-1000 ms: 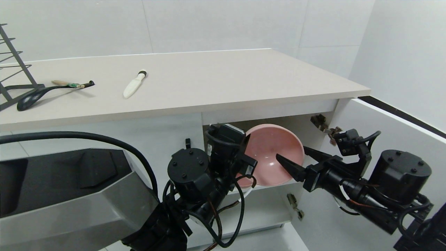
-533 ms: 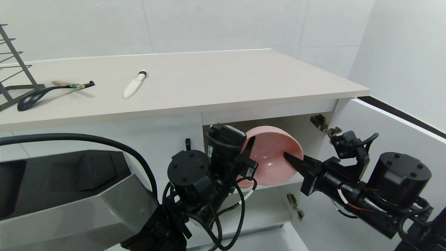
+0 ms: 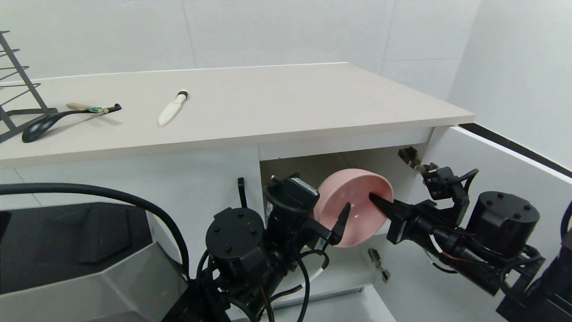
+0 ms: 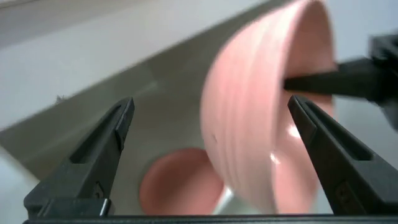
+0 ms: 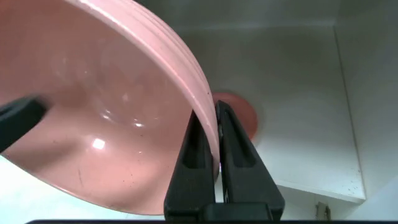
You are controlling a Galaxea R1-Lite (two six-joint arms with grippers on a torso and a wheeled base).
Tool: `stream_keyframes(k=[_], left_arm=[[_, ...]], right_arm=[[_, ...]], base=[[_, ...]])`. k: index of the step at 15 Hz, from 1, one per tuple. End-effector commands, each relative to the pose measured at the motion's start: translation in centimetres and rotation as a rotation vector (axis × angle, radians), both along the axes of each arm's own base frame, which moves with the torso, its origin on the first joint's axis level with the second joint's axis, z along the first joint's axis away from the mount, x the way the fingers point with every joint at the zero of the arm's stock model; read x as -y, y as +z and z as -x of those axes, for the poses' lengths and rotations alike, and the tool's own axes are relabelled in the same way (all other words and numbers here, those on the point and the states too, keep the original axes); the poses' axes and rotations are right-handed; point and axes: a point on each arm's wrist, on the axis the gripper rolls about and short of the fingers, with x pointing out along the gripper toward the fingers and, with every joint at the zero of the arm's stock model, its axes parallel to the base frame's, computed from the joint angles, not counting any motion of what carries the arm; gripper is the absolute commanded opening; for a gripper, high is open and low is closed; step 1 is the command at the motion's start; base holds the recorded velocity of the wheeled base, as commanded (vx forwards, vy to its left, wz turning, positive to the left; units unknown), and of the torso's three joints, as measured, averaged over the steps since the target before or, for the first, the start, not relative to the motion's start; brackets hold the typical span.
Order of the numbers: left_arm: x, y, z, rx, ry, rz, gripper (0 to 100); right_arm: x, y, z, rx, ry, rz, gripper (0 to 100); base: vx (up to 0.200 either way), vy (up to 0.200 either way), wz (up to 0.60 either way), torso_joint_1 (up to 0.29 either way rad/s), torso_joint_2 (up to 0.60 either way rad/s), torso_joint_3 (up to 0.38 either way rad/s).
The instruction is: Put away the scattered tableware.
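Note:
A pink bowl hangs tilted on edge in the open cabinet mouth under the counter. My right gripper is shut on its rim, one finger inside and one outside, as the right wrist view shows. My left gripper stands open just in front of the bowl's lower left side, apart from it. In the left wrist view the bowl fills the right part of the space beyond that gripper. A smaller pink dish lies on the cabinet shelf behind the bowl.
The cabinet door stands open at the right, its hinge beside the bowl. On the counter lie a black ladle, a wooden stick and a white-handled utensil. A wire rack stands at the far left.
The right gripper has closed on the bowl, taking it over from the left gripper. The left gripper has dropped lower and drawn away from the bowl's rim.

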Motion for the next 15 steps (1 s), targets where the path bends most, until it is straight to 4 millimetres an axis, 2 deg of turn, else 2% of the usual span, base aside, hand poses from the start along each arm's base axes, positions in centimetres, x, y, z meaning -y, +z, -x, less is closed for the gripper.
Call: stream_keyframes(k=[1, 4, 7, 8, 9, 10, 12, 15], left_arm=[[-2.5, 1.0, 1.5, -0.008, -0.029, -0.012, 100], [-5.1, 1.2, 3.3, -0.04, -0.029, -0.038, 100], [-8.3, 1.5, 5.2, -0.057, -0.077, -0.066, 100], [-8.7, 1.5, 5.5, -0.058, -0.088, -0.071, 100], [-10.6, 1.6, 6.0, -0.069, -0.093, -0.082, 100], [-11.5, 1.6, 6.2, -0.076, -0.076, -0.084, 100], [-14.5, 1.7, 7.8, -0.084, -0.052, -0.086, 100], [-16.3, 3.4, 9.1, -0.054, -0.045, 0.039, 100]], right_arm=[[0.6, -0.9, -0.8, -0.026, -0.033, 0.013, 0], [0.7, -1.2, -0.8, -0.039, -0.04, 0.019, 0], [1.0, -2.5, -0.5, -0.093, -0.043, 0.045, 0], [1.0, -2.6, -0.4, -0.097, -0.043, 0.047, 0], [1.2, -2.9, 0.1, -0.12, -0.041, 0.058, 0], [1.2, -3.0, 0.4, -0.13, -0.038, 0.063, 0], [1.7, -2.4, 1.5, -0.131, -0.035, 0.064, 0], [1.5, -2.4, 1.8, -0.129, -0.021, 0.064, 0]], base=[[0.0, 0.0, 0.0, 0.0, 0.0, 0.0], [0.0, 0.0, 0.0, 0.0, 0.0, 0.0], [0.0, 0.0, 0.0, 0.0, 0.0, 0.0], [0.0, 0.0, 0.0, 0.0, 0.0, 0.0], [0.0, 0.0, 0.0, 0.0, 0.0, 0.0], [0.0, 0.0, 0.0, 0.0, 0.0, 0.0], [0.0, 0.0, 0.0, 0.0, 0.0, 0.0], [0.0, 0.0, 0.0, 0.0, 0.0, 0.0]])
